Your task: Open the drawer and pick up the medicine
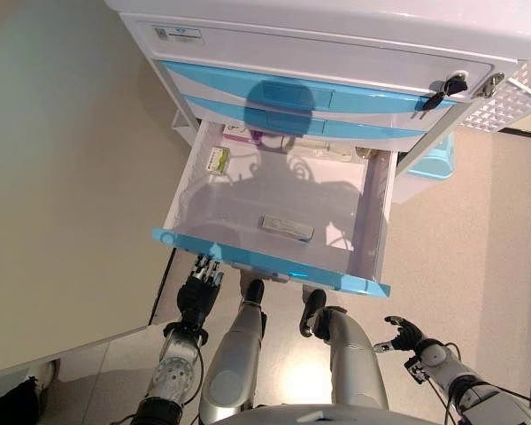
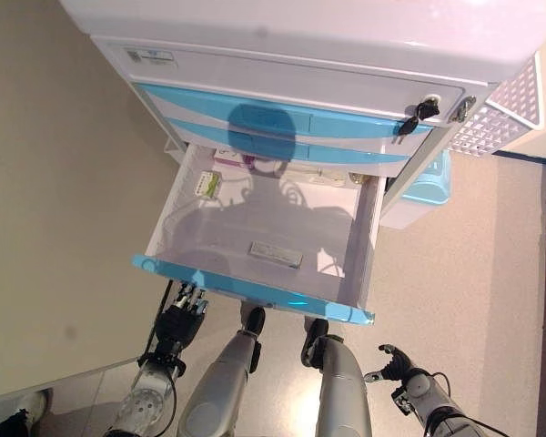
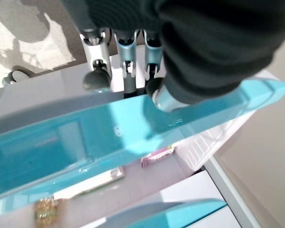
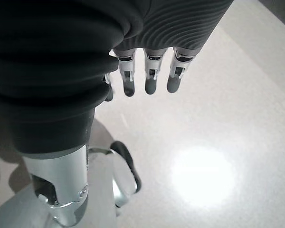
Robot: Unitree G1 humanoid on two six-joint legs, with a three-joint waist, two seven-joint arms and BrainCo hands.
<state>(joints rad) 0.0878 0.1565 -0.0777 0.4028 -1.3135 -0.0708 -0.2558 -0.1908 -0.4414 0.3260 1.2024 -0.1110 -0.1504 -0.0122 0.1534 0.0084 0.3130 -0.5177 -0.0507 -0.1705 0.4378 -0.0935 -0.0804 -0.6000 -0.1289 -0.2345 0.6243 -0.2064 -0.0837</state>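
The bottom drawer of a white cart with blue drawer fronts stands pulled out. On its floor near the front lies a flat grey medicine pack. A small green and yellow box sits at its back left, and a pink and white box and other packs lie along the back. My left hand is just below the drawer's blue front at its left end, fingers partly curled. My right hand hangs low at the right over the floor, open and empty, apart from the drawer.
Two closed blue drawers sit above the open one. A key hangs in the lock at the cart's upper right. A light blue bin stands behind the drawer's right side, and a white perforated basket hangs on the cart. A wall runs along the left.
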